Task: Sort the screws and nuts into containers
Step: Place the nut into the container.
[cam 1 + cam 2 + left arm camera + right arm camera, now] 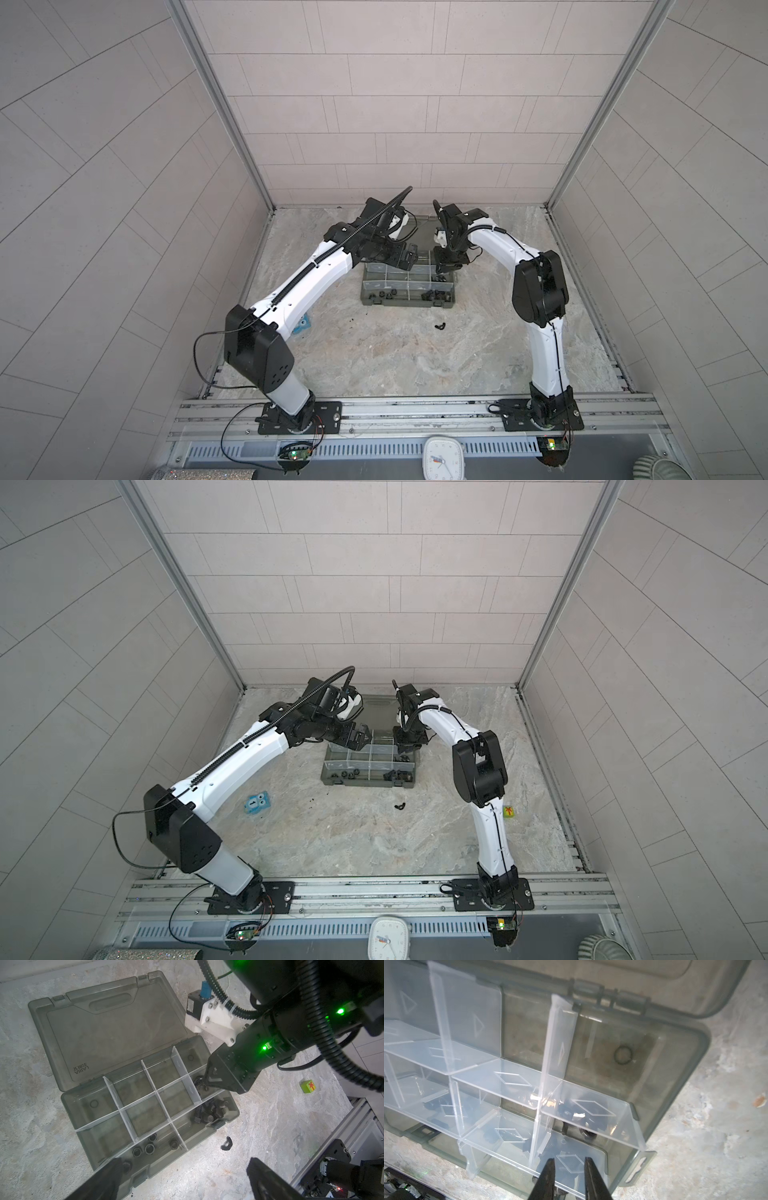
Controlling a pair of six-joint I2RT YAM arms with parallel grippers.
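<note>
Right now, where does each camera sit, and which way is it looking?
Top views: high behind the arm bases, looking down at the table; the left arm and right arm show.
Left wrist: on the left arm, looking down at the organiser case; the open left pincer shows, plus the right pincer.
Right wrist: on the right arm, close over the compartments; its fingertips show.
Shared: both wrist views show the case's clear dividers.

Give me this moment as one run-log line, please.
left hand: open, empty | right hand: open over case | one black piece loose on table
</note>
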